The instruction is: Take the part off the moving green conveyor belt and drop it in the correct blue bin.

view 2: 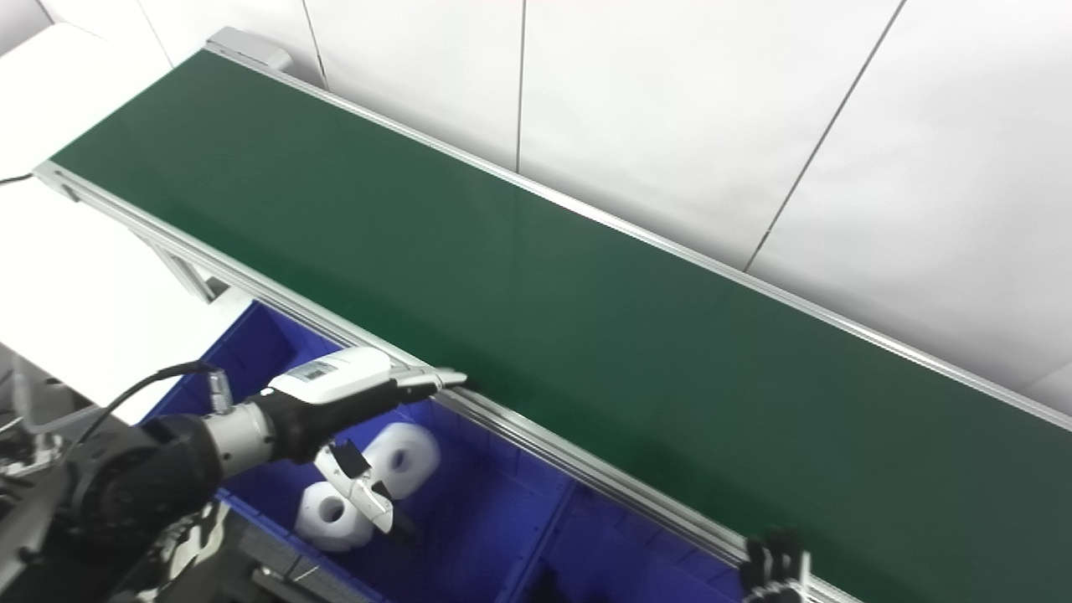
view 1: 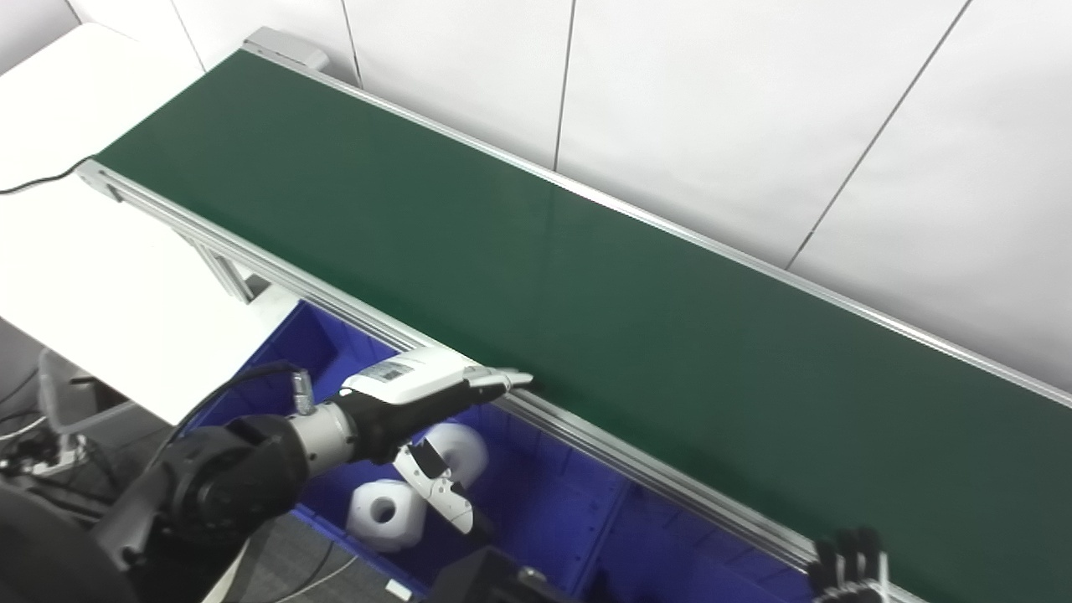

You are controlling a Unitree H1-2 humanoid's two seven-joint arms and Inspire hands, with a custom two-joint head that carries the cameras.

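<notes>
Two white parts lying in the left blue bin, none showing on the green belt. Left hand hovering spread and empty above that bin, beside the belt's near rail, presumably awaiting another. Right hand barely showing, state unclear.

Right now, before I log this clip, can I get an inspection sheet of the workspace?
Surface: long dark green conveyor belt with silver aluminium rails, no part on it.
Job's things: two white hollow cylindrical parts lie in the left compartment of the blue plastic bin; the right compartment shows something dark, partly in view at the bottom edge.
Clutter: nothing seen.
Hands: left hand open, fingers stretched over the near rail; right hand only partly in view at the bottom edge.
Cables: thin black cable on the white table.
Surroundings: white panelled wall.
</notes>
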